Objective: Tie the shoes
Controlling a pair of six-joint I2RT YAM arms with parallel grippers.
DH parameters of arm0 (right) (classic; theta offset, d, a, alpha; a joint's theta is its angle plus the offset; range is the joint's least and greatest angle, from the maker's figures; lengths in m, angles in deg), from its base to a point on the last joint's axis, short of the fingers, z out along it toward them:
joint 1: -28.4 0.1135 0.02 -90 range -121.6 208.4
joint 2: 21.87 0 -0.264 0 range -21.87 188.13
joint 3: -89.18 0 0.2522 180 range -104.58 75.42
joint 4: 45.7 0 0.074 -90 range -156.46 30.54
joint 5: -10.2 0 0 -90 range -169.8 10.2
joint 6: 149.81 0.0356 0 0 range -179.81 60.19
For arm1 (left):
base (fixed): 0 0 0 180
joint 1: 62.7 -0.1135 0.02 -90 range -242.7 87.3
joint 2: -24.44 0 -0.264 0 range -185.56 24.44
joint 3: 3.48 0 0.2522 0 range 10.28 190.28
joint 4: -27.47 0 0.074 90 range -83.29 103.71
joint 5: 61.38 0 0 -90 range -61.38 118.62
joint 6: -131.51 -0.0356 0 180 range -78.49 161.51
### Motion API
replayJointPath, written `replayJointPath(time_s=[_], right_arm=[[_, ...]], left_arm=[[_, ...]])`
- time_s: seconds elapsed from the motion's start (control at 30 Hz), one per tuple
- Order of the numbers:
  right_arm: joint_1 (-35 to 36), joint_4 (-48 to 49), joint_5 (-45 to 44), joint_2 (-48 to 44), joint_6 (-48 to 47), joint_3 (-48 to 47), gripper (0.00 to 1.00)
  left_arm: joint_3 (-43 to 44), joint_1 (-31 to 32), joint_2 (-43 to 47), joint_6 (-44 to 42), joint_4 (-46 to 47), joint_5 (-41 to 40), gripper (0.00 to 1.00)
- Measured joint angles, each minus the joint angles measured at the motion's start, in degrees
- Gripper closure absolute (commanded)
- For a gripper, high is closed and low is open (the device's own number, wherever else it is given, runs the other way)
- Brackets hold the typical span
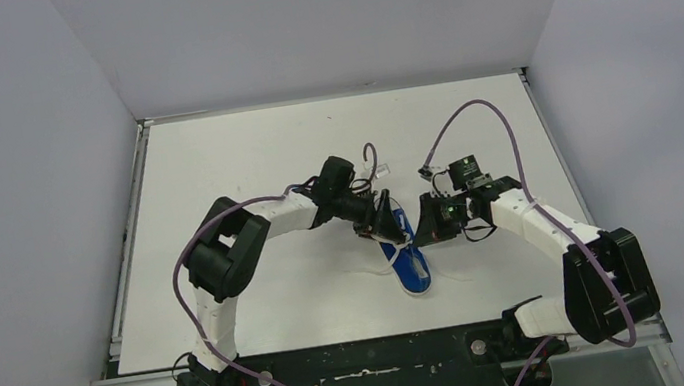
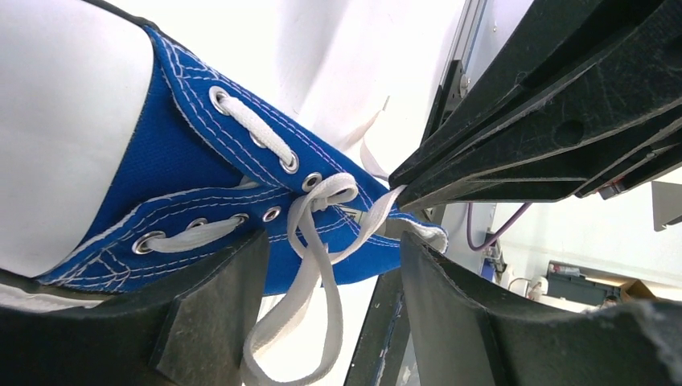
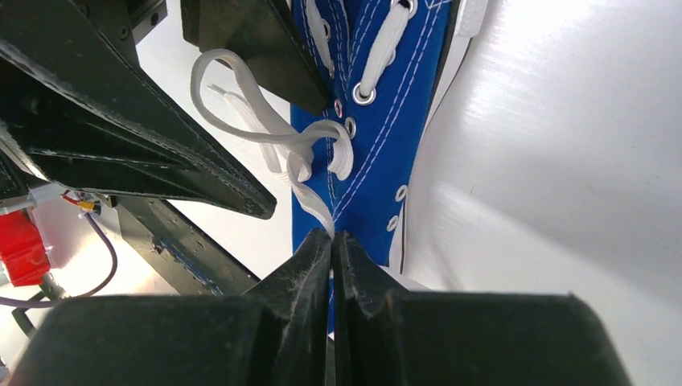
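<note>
Right gripper (image 3: 332, 241) pinches lace (image 3: 314, 211) (end hidden); sneaker (image 3: 370, 161) toe cropped.

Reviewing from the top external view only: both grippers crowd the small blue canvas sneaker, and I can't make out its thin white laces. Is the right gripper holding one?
Observer: Yes. In the right wrist view the right gripper is shut on a strand of thin white lace, pinched at the very tip.
Operator: And the left gripper?
Observer: The left wrist view shows the left gripper open, with lace hanging loose in the gap and nothing pinched.
Operator: Any bow?
Observer: No. There is only one loose crossing by the eyelets of the small blue canvas sneaker, plus a slack loop.
</note>
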Motion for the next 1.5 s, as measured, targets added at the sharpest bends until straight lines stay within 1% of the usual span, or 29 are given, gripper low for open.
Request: replayJointPath(time_s=[0.07,0.17,0.33,0.37,0.43,0.47,0.53,0.67,0.77,0.93,1.17,1.37,1.4,1.5], right_arm=[[0.0,0.37,0.04,0.0,0.48,0.0,0.99],[0.04,1.46,0.22,0.04,1.38,-0.02,0.99],[0.39,3.06,0.68,1.07,2.62,-0.52,0.99],[0.52,3.28,0.72,1.4,2.82,-0.52,0.99],[0.81,3.69,0.7,1.97,3.04,-0.52,0.98],[0.98,3.85,0.72,2.27,3.1,-0.52,0.95],[1.18,4.07,0.72,2.73,3.26,-0.52,0.85],[1.4,3.39,0.42,2.84,3.8,-0.87,0.74],[1.4,2.58,-0.66,2.82,4.66,-2.05,0.71],[1.4,2.01,-1.99,2.97,5.49,-4.74,0.69],[1.53,1.75,-3.56,6.6,5.57,-6.88,0.73],[2.6,1.42,-4.85,9.18,5.25,-7.23,0.8],[2.71,1.4,-5.03,9.27,5.18,-7.23,0.82],[3.28,1.33,-5.68,9.33,4.68,-7.39,0.94]], left_arm=[[0.0,0.04,0.0,-0.24,-0.15,-0.02,0.44],[0.0,0.31,0.0,-0.68,-0.5,-0.33,0.53],[0.09,0.79,0.0,-2.01,-2.91,-1.42,0.54],[0.11,0.83,0.0,-2.16,-3.32,-1.53,0.55],[0.39,0.83,0.0,-2.62,-4.09,-1.77,0.63],[0.57,0.83,0.0,-2.86,-4.5,-1.92,0.68],[1.18,0.9,-0.02,-3.58,-5.92,-2.62,0.75],[2.38,0.9,-0.02,-4.85,-8.07,-3.91,0.79],[2.67,0.94,-0.02,-5.44,-8.48,-4.33,0.8],[2.67,0.94,-0.02,-6.12,-9.14,-4.37,0.81],[2.67,0.94,-0.02,-6.23,-9.2,-4.33,0.81],[2.67,1.09,-0.02,-5.97,-9.07,-3.96,0.8],[2.67,1.16,-0.02,-5.95,-9.05,-3.85,0.81],[2.67,1.2,-0.02,-5.84,-9.05,-3.58,0.79]])
